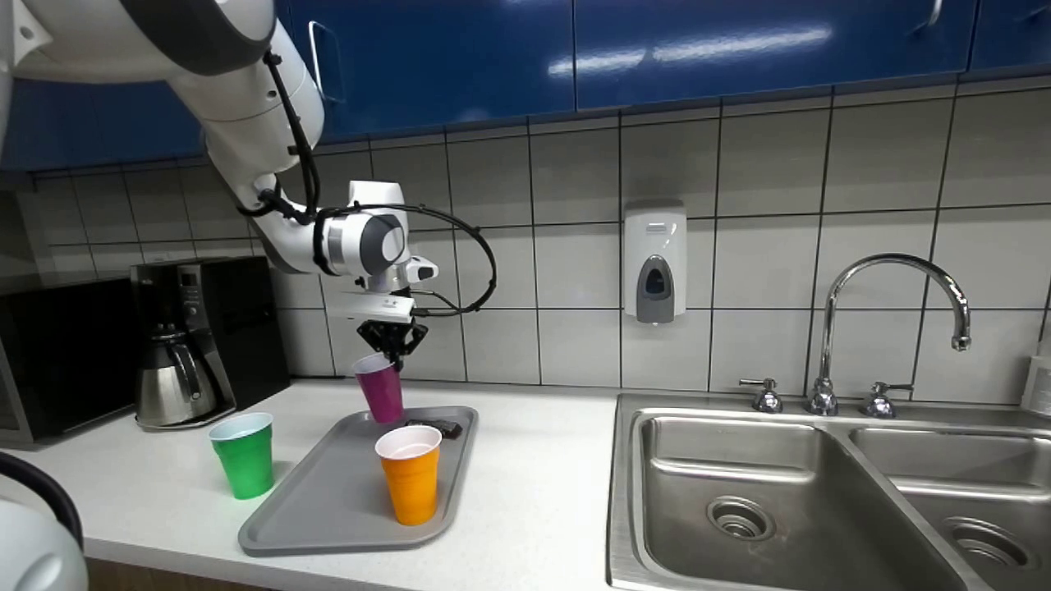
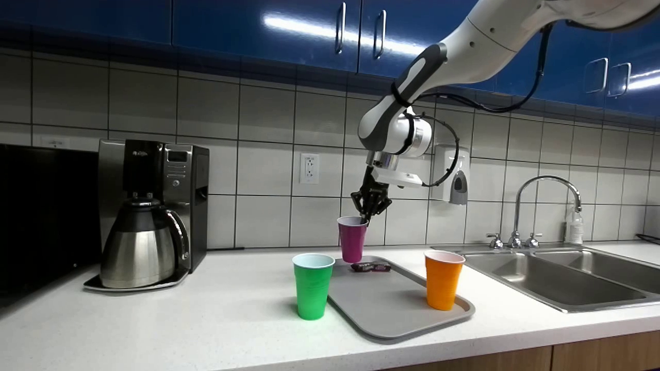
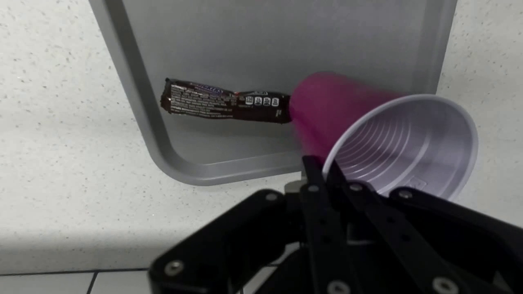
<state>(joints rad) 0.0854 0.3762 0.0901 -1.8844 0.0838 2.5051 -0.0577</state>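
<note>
Magenta cup (image 2: 352,242), rim pinched by the end effector (image 3: 324,166), at far left of gray tray (image 2: 384,304); wrapped bar (image 2: 371,267) just right.

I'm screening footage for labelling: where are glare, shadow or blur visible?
Light streaks glare on the blue cabinets in both exterior views; in an exterior view, a soft shadow lies beside the green cup; in the wrist view, the claw gripping the magenta cup looks dark and slightly blurred, and the smallest print on the wrapped bar is illegible.
</note>
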